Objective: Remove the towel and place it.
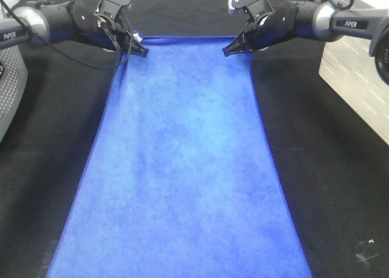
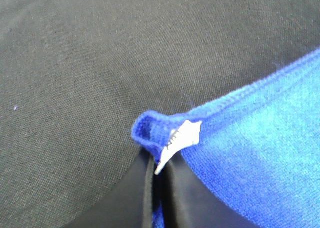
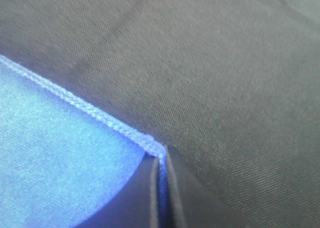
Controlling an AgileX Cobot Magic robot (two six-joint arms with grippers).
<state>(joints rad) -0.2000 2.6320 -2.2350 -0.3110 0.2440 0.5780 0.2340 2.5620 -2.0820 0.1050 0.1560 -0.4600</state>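
The royal-blue towel (image 1: 182, 168) stretches from the far middle of the black table cloth (image 1: 42, 138) down to the near edge of the high view. My left gripper (image 1: 141, 50) is shut on its far left corner, where the small white tag (image 2: 179, 138) sticks out above the black fingers (image 2: 125, 198). My right gripper (image 1: 228, 49) is shut on the far right corner. In the right wrist view the stitched hem (image 3: 75, 103) runs straight into the pinched fingertips (image 3: 150, 198). The far hem looks lifted between the two grippers.
A grey perforated housing (image 1: 9, 83) stands at the left edge and a white ribbed box (image 1: 355, 77) at the right edge. Black cloth (image 1: 328, 180) lies on both sides of the towel.
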